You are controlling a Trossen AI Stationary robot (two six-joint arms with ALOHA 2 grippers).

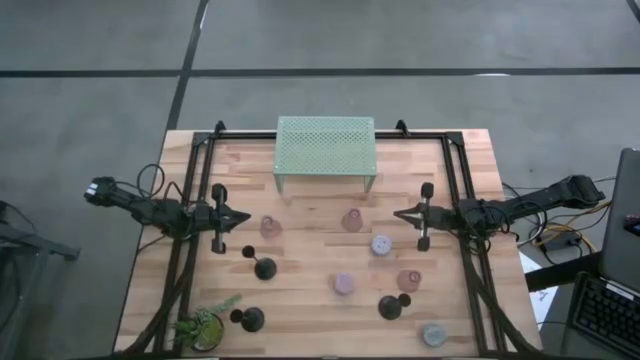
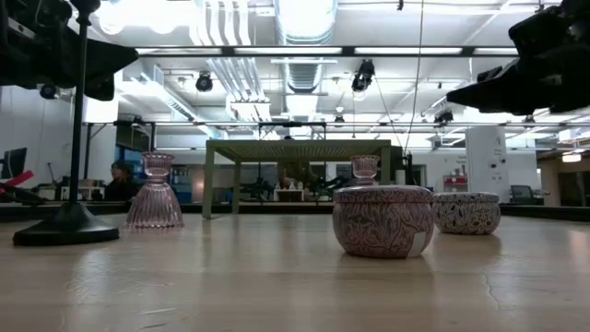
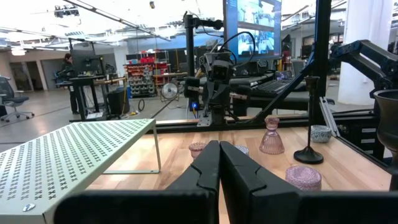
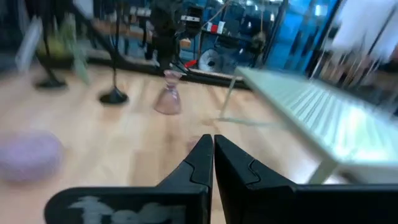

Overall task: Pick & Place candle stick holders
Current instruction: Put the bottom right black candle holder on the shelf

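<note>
My left gripper (image 1: 245, 217) hangs shut and empty above the table's left side, pointing right; its closed fingers show in the left wrist view (image 3: 219, 155). My right gripper (image 1: 397, 213) hangs shut and empty on the right side, pointing left, as its own wrist view (image 4: 212, 146) shows. Between them stand three pinkish cups (image 1: 270, 228) (image 1: 352, 220) (image 1: 409, 280) on their bases. Three pucks (image 1: 381, 244) (image 1: 344, 284) (image 1: 434, 334) and three black holders (image 1: 262, 266) (image 1: 250, 318) (image 1: 391, 306) stand nearer the front edge.
A pale green mesh rack (image 1: 325, 150) stands at the far middle of the table. A small green potted plant (image 1: 205, 325) sits at the near left corner. Black frame rails (image 1: 190, 200) run along both sides of the table.
</note>
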